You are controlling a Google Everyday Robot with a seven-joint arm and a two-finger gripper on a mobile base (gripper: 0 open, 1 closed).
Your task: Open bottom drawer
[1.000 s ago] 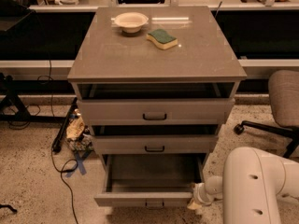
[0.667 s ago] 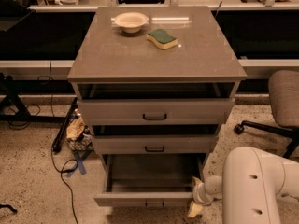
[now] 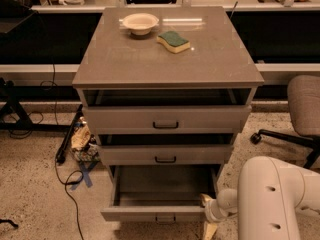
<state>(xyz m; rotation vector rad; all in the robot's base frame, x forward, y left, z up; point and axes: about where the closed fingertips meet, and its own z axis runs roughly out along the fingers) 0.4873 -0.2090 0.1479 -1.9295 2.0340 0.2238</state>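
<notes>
The bottom drawer (image 3: 155, 213) of the grey cabinet stands pulled far out, its inside bare, with a small dark bar handle (image 3: 164, 219) on its front at the frame's lower edge. My gripper (image 3: 207, 216) is at the drawer's right front corner, beside the front panel and apart from the handle. One pale finger shows above the white wrist and another below it. The white arm (image 3: 280, 199) fills the lower right corner.
The top drawer (image 3: 166, 119) and middle drawer (image 3: 165, 155) are slightly ajar. A bowl (image 3: 140, 22) and a green-and-yellow sponge (image 3: 173, 41) lie on the cabinet top. Cables and clutter (image 3: 80, 141) lie on the floor at left. An office chair (image 3: 302, 114) stands at right.
The gripper has shifted slightly at the drawer's right front corner. The drawer's opening looks the same.
</notes>
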